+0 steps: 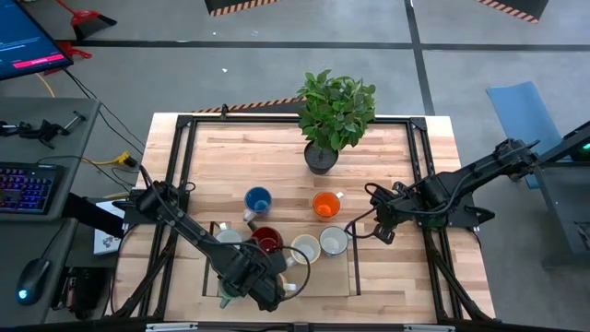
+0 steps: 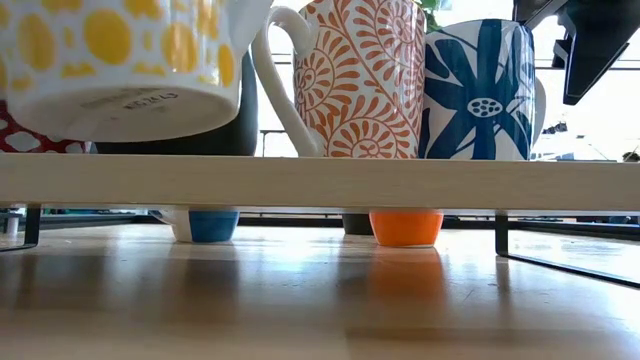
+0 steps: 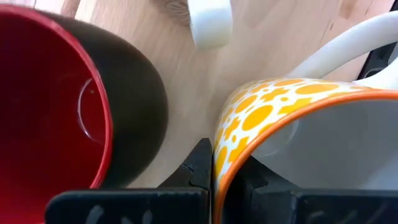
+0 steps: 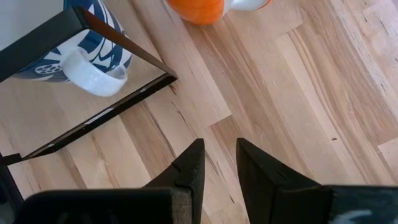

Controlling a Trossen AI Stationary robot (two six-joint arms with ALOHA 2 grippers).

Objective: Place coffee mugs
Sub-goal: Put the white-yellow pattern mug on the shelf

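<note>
A white mug with yellow dots and an orange rim (image 3: 280, 112) hangs tilted from my left gripper (image 3: 217, 177), just over the raised wooden shelf (image 2: 320, 182) near the table's front edge. In the low view the mug (image 2: 120, 60) shows its underside. Beside it on the shelf stands a dark mug that is red inside (image 3: 56, 106). An orange-patterned mug (image 2: 365, 80) and a blue-flowered mug (image 2: 475, 90) stand farther along the shelf. My right gripper (image 4: 217, 155) hovers open over bare wood to the shelf's right (image 1: 380, 231), with nothing between its fingers. My left gripper pinches the yellow-dotted mug's rim (image 3: 222, 155), one finger (image 3: 199, 168) outside the wall and one (image 3: 258, 180) inside the cup. The fingers come from above, pointing steeply down. The mug hangs tilted below them, and its base (image 2: 120, 110) appears just clear of the shelf board.
A solid blue mug (image 1: 257, 199) and a solid orange mug (image 1: 325, 205) stand on the table behind the shelf. A potted leafy plant (image 1: 334, 115) stands at the far middle. Black frame rails (image 1: 184, 166) run along the table's left and right sides.
</note>
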